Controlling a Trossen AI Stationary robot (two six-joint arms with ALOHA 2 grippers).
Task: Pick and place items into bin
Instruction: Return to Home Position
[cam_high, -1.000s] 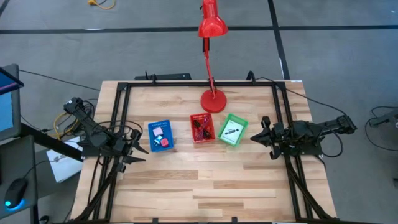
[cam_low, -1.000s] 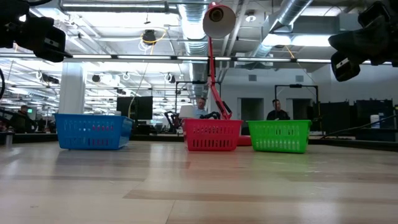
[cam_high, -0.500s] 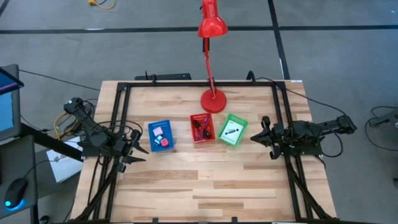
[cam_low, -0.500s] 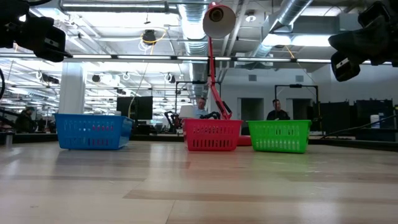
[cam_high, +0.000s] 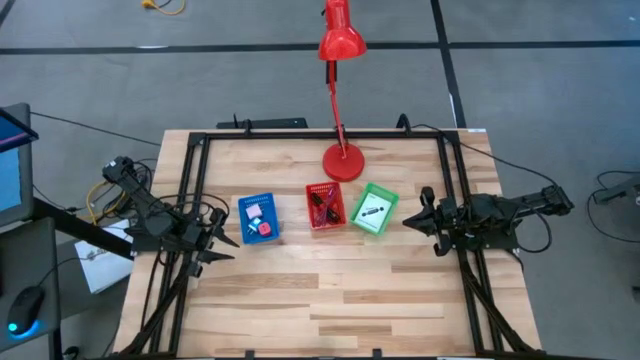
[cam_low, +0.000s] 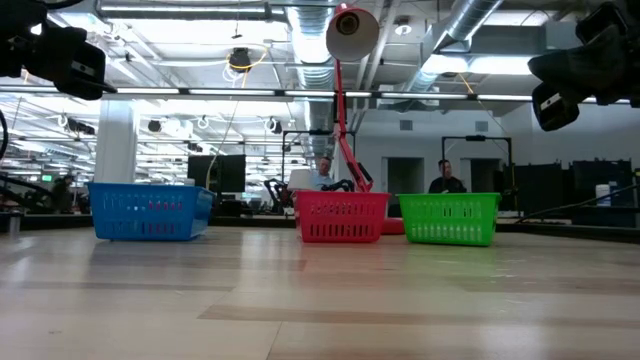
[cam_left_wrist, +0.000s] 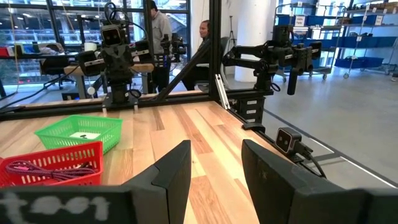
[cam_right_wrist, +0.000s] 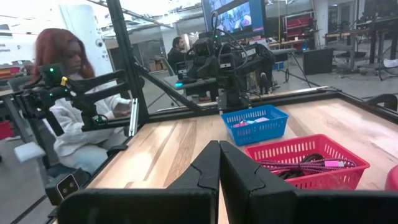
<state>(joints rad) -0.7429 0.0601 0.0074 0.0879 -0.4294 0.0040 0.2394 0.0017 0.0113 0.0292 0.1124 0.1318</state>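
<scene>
At the left-middle of the overhead view we see the left gripper held above the wooden table near its left edge. Its fingers are spread apart with nothing between them.

Just to its right, left of the frame's centre, sits the blue bin. It holds a small white piece and a pink cube.

At the centre stands the red bin, apart from the blue one. A maroon cord lies coiled in it with darker pieces we cannot make out. Above it in the overhead frame, the base of the red desk lamp rests on the table, and the lamp's arm reaches toward the top edge.

Right of centre, just beside the red bin and turned at an angle, is the green bin. A white card with a black mark lies flat on its floor.

At the right-middle, the right gripper hangs above the table near the right edge. Its fingers are pressed together and hold nothing.

In the right wrist view a person sits beyond the table's edge.
</scene>
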